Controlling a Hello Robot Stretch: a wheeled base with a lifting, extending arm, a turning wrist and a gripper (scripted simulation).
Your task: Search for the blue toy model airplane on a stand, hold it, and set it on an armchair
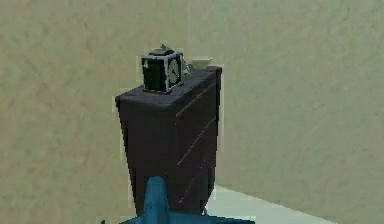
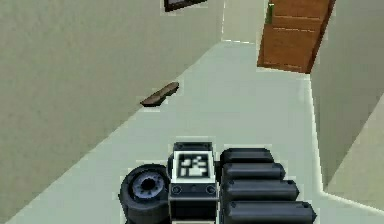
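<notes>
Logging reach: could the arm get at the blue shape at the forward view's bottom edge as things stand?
Probably not yet: the blue shape moves along with the robot, while the arm points sideways over bare floor.

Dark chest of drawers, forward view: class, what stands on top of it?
On the chest of drawers stands a dark boxy object with pale marks. A pale thing behind it is mostly covered, so it cannot be named.

A blue airplane-like shape (image 1: pixel 157 203) stands at the forward view's bottom edge. Its narrow upright fin rises from wider, sloping parts. The picture's edge cuts off its lower part.
</notes>
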